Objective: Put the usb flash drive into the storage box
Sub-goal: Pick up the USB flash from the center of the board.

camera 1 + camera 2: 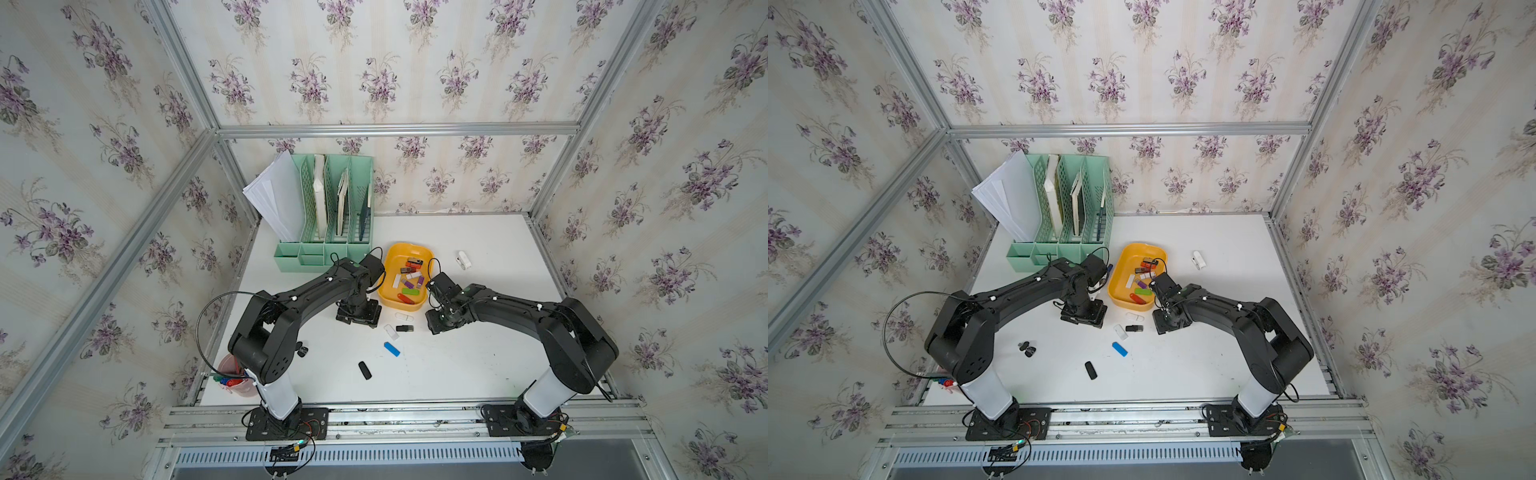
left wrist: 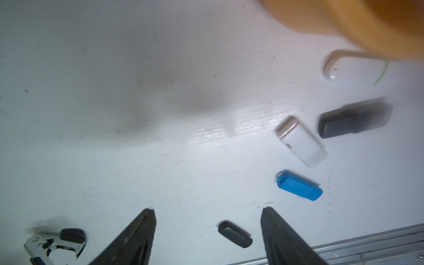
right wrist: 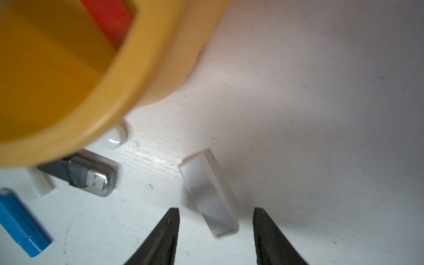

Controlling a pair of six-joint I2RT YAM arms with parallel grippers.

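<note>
Lying partly between half-open right tool [image 3: 216, 209] tips: translucent white flash drive [image 3: 207, 190], near storage box [image 3: 142, 75]

In the right wrist view the storage box [image 3: 128, 75] is blurred and cut off by the picture's edge. Its wall hides most of a white rounded drive [image 3: 115, 136] and part of a dark drive [image 3: 91, 181]. The edge also cuts a blue drive [image 3: 20, 227]. In both top views the left arm [image 1: 266, 332] covers part of the pink cup [image 1: 227, 365].
</note>
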